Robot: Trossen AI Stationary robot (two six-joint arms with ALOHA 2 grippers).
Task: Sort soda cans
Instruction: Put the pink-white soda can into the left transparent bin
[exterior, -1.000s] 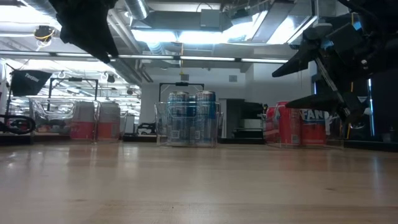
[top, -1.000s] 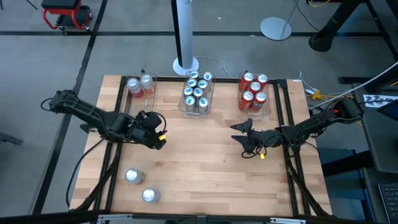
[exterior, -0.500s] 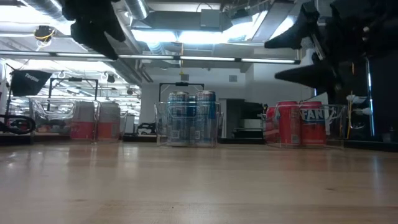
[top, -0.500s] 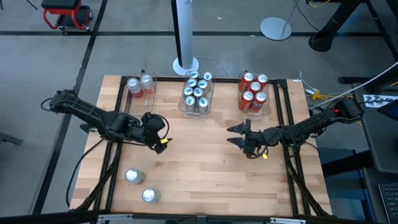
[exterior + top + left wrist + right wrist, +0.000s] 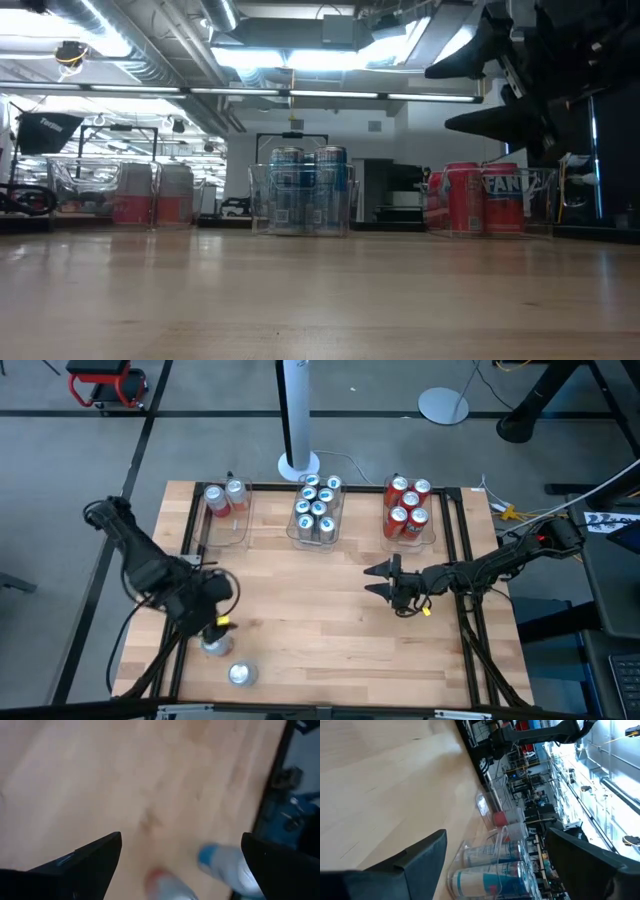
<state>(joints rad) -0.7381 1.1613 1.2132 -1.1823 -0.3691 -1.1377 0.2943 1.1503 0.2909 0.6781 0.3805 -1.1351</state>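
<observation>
Left gripper (image 5: 212,622) poised, fingers wide, above silver-topped soda cans (image 5: 215,645) near counter's front-left corner, ready to straddle one. Right gripper (image 5: 381,581), fingers wide, waiting mid-counter.

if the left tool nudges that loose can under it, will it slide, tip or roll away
The loose silver-topped metal soda can stands upright on the bare wooden table, so a low push would probably slide it; a high one might tip it. Once down, its round body would likely roll. The open left tool hovers right above it.
</observation>
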